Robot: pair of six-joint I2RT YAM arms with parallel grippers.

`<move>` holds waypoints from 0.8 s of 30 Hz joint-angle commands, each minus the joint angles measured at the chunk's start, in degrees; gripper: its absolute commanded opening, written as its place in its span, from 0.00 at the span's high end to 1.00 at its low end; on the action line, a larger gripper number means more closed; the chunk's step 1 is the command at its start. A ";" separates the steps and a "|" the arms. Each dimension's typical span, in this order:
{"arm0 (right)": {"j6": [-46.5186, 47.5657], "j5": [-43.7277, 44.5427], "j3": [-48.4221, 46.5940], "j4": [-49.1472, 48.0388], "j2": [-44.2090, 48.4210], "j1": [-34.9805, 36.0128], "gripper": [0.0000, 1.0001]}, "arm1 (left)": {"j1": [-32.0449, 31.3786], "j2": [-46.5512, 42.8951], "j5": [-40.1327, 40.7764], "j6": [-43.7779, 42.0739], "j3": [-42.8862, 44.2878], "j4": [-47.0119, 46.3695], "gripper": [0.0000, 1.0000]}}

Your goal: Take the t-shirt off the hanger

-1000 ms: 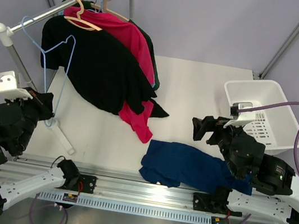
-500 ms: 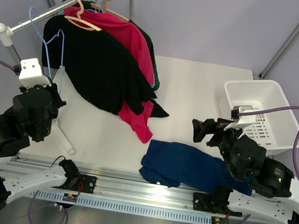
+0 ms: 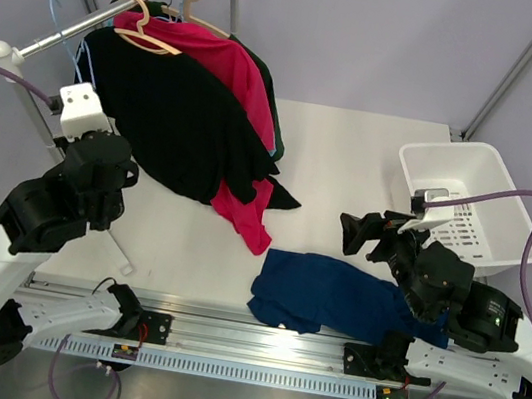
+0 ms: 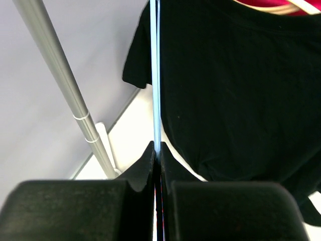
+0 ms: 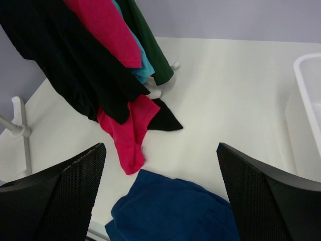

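A dark blue t-shirt (image 3: 332, 296) lies crumpled on the table near the front edge, off any hanger; it also shows in the right wrist view (image 5: 175, 211). My left gripper (image 4: 156, 146) is shut on the wire of an empty light blue hanger (image 4: 155, 75). It holds the hanger upright beside the black shirt. The hanger's hook (image 3: 55, 9) is up by the rack rail; I cannot tell whether it rests on the rail. My right gripper (image 3: 367, 231) is open and empty, well above and behind the blue t-shirt.
A clothes rack (image 3: 27, 45) at the back left carries a black shirt (image 3: 177, 125), a pink one (image 3: 231, 68) and others on wooden hangers. Its pole (image 4: 65, 90) is left of my left gripper. A white basket (image 3: 511, 188) stands at the right.
My left arm has moved back toward the rack, carrying the blue hanger so its hook is near the rail. The right arm has barely moved.
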State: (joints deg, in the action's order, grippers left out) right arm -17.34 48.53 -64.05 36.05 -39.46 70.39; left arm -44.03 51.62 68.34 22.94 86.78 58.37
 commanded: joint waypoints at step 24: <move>-0.85 -1.51 0.86 -1.07 3.69 0.10 0.01 | 6.59 8.68 9.54 -0.18 -2.66 -8.09 1.00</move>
State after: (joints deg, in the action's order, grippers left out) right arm -17.78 47.22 -63.07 35.18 -36.84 70.39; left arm -37.89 60.05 75.07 20.84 84.88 54.26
